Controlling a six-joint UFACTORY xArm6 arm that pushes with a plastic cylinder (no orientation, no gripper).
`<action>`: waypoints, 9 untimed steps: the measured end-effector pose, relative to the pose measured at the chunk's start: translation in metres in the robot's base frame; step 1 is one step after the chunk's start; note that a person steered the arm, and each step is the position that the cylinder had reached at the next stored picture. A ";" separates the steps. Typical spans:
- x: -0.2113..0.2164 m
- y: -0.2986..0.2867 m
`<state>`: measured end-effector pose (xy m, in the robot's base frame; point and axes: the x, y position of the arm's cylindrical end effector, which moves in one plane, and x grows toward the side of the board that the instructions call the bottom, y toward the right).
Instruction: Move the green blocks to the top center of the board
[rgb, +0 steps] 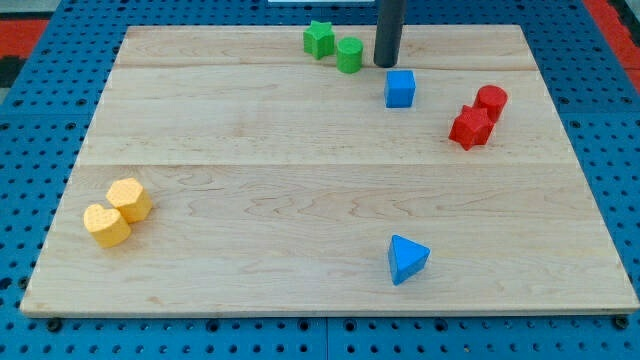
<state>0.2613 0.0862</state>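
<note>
Green cylinder (349, 55), green star (319, 38) adjacent

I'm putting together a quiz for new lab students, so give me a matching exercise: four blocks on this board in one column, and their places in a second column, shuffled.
Column one:
1. green cylinder
2. blue triangular block
3. yellow heart-shaped block
4. red cylinder

Column two:
A. near the view's right edge, touching another red block
B. the view's bottom left, touching a second yellow block
C. the view's top centre, just left of my tip
D. alone at the view's bottom, right of centre

Pairs: 1-C, 2-D, 3-B, 4-A
</note>
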 end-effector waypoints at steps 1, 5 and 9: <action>-0.046 -0.021; -0.061 -0.016; -0.012 -0.061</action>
<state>0.2496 0.0255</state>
